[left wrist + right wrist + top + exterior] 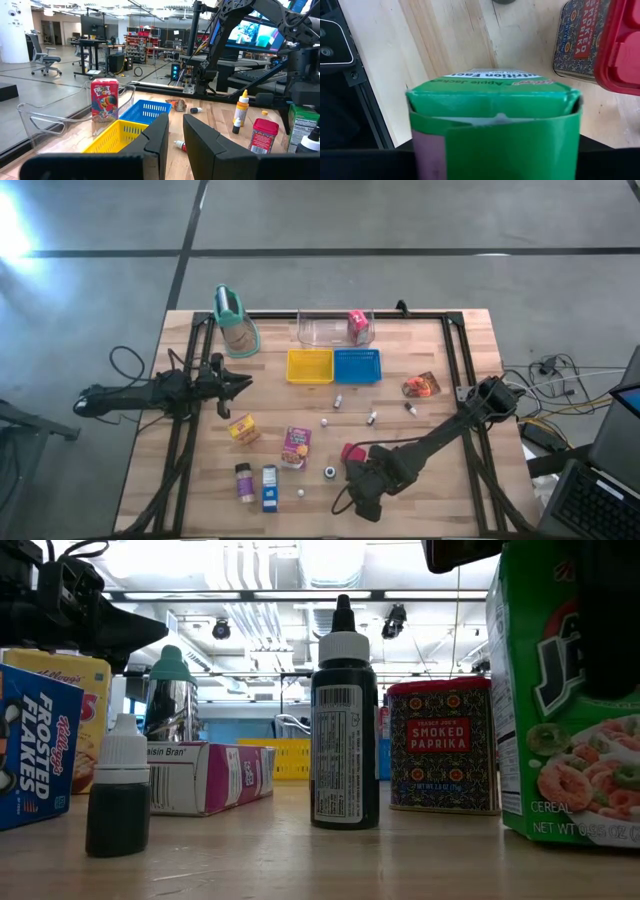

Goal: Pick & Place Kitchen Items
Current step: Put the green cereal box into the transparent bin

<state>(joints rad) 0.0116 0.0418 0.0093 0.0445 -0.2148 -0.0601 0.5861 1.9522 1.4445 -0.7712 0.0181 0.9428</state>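
A green cereal carton (pixel 495 130) stands upright on its base near the table's front edge, right of centre (pixel 560 730). My right gripper (pixel 365 485) comes down on it from above, shut on it, and hides it in the high view. A red paprika tin (pixel 350 452) stands just beyond it. Other cartons sit to the left: yellow (pixel 243 429), pink (pixel 296 446) and blue (pixel 269 487). An orange pouch (pixel 421 385) lies at the right. My left gripper (pixel 243 385) waits slightly open at the table's left side and holds nothing. My right gripper holds the green carton by its upper part (pixel 495 95), between the two fingers, which point steeply down. One dark finger (pixel 612 620) shows in front of the carton's near face. The carton itself hides the pads. Its base (pixel 570 835) stands on the table.
A clear bin (pixel 320 330) with a red carton (pixel 357 326) stands at the far edge, with a yellow tray (pixel 309 366) and a blue tray (pixel 357 366) in front of it. The tall teal-topped container (pixel 235 320) is far left. Small bottles (pixel 371 418) and a spice jar (pixel 244 480) dot the middle.
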